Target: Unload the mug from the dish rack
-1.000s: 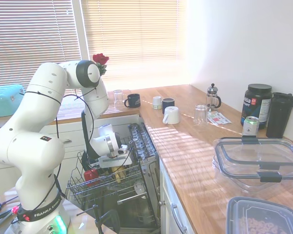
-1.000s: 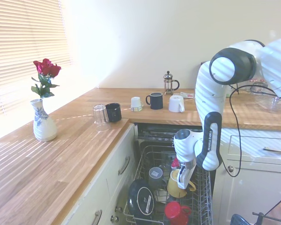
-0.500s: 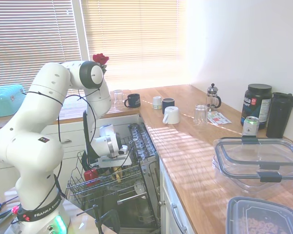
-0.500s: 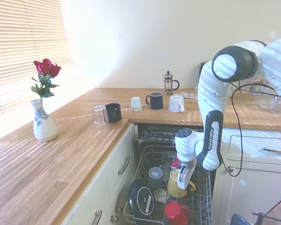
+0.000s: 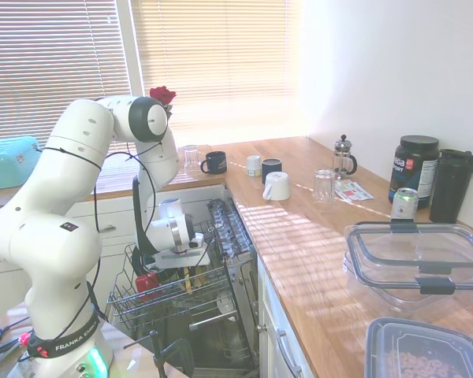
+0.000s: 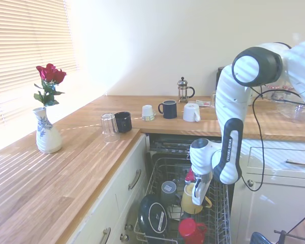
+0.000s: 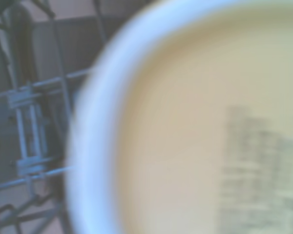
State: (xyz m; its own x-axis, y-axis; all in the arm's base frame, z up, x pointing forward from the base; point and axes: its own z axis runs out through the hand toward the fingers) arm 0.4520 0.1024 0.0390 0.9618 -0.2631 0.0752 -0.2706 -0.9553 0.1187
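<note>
Reaching down into the pulled-out dish rack (image 6: 221, 216), the white arm holds its jaws (image 6: 197, 195) at the upturned base of the yellow mug (image 6: 191, 202), which sits among the grey wire tines. The jaws appear clenched on the yellow mug's wall, though the view is small. Glossy and round, the mug has a curved handle on its side away from the cabinets. The wrist view is filled by its pale, blurred foot ring and creamy underside, with thin rack wires beside it.

Around it in the rack stand a dark grey-blue mug (image 6: 168, 192), a black oval lidded pot (image 6: 153, 216) and a small red cup (image 6: 191, 230). On the wooden tabletop (image 6: 51, 178) stand a ceramic vase of red roses (image 6: 47, 127), an upturned clear glass (image 6: 109, 127) and a French press (image 6: 183, 90).
</note>
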